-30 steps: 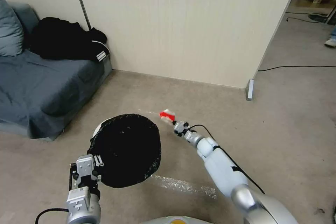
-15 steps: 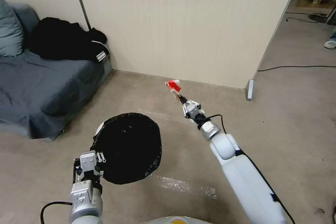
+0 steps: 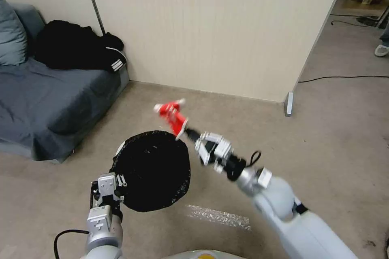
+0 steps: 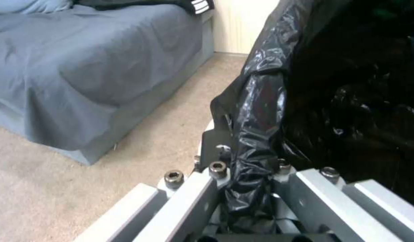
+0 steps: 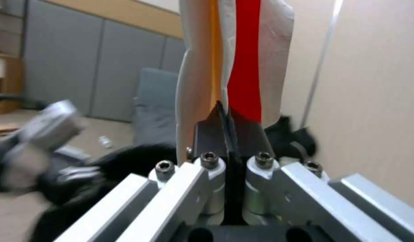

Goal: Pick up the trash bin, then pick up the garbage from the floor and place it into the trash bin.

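Left gripper [image 3: 108,194] at 7 o'clock in the head view, fingers clamped on the rim of the trash bin [image 3: 152,170]; left wrist view shows the black bag liner [image 4: 256,134] bunched between them; the bin hangs off the floor [image 3: 332,129], mouth tilted toward the camera.

Right gripper [image 3: 188,132] near centre, fingers pressed together on 1 edge of the garbage [image 3: 172,115], a red-and-white crumpled carton; it sits at the bin's 1 o'clock rim, above it, apart from the liner; right wrist view shows the carton [image 5: 238,60] standing straight out of the closed tips.

Handling, as judgement: carton looks light, thin, already creased; soft enough to fold under a pinch, so an edge grip holds but lets it swing. Bin looks light, rigid plastic; liner film is slick and loose, so a grip should take wall and liner together, not film alone. Sofa [image 3: 44,101] at 9 o'clock, well apart.
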### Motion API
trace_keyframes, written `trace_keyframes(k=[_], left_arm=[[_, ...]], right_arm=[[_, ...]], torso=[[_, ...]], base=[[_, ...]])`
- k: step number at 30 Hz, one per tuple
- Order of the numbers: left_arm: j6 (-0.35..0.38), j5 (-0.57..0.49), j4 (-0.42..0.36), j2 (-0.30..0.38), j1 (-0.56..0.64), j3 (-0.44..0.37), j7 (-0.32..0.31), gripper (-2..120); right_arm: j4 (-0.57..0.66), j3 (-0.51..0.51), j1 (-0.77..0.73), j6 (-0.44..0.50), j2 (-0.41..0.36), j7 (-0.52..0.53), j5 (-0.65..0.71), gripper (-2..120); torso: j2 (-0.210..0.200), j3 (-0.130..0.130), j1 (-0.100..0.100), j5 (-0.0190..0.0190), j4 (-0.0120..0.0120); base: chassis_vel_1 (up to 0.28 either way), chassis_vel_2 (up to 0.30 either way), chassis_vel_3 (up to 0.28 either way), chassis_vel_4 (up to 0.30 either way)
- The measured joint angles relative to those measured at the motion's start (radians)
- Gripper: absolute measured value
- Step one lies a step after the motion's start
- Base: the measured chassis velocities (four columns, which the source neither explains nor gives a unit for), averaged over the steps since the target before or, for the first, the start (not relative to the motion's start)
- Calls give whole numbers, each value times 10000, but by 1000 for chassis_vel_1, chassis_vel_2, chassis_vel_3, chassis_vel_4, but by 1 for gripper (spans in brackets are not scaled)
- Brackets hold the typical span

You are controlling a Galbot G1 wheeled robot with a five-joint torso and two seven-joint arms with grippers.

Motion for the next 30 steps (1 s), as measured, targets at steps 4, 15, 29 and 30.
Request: trace_keyframes(k=[4, 15, 29, 30], left_arm=[[-1, 15, 0, -19, -7, 11, 4, 1], [-26, 20, -68, -46, 52, 12, 5, 1], [-90, 156, -331, -97, 301, 183, 5, 1], [-96, 158, -340, -99, 308, 186, 5, 1]], right_arm=[[-185, -531, -394, 108, -163, -55, -456, 0], [-991, -847, -719, 412, -235, -234, -1084, 0], [-1654, -1081, -322, 403, 239, -102, -1486, 25], [-1660, -1108, -279, 392, 275, -93, -1493, 28]], torso=[[0, 0, 0, 0, 0], [0, 0, 0, 0, 0], [0, 1, 0, -1, 0], [0, 1, 0, 0, 1]], base=[[0, 0, 0, 0], [0, 0, 0, 0], [0, 0, 0, 0], [0, 0, 0, 0]])
